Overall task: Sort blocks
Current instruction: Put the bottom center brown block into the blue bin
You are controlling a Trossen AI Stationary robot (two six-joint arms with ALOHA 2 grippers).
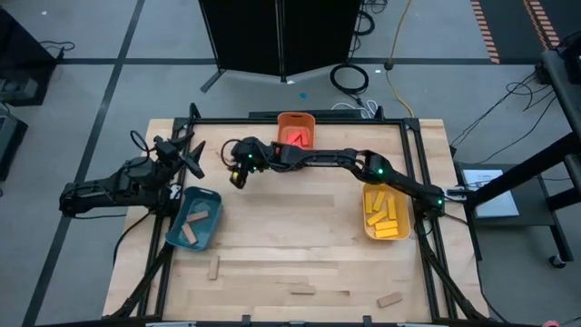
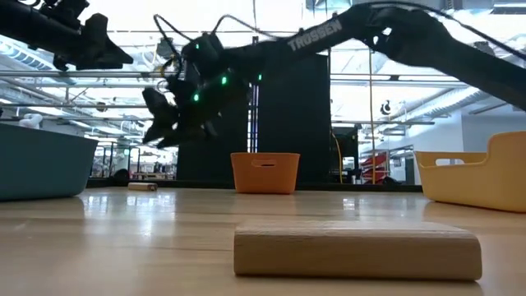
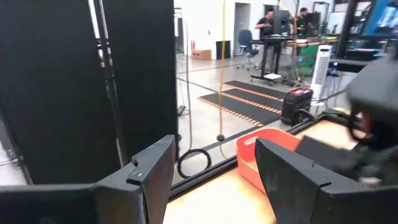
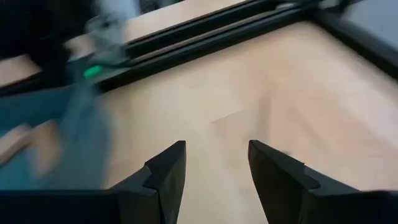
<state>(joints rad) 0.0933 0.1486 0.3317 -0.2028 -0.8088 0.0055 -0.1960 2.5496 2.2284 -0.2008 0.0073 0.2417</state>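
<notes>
Three tan blocks lie loose near the table's front edge: one, one and one; the low view shows one close up. More tan blocks lie in the teal bin, red ones in the orange bin, yellow ones in the yellow bin. My right gripper hangs open and holds nothing, above bare table between the teal and orange bins. My left gripper stands open and holds nothing at the far left, above the table.
A black metal frame runs around the tabletop. The right arm reaches across the far half of the table, in front of the orange bin. Bare wood lies in the middle between the bins.
</notes>
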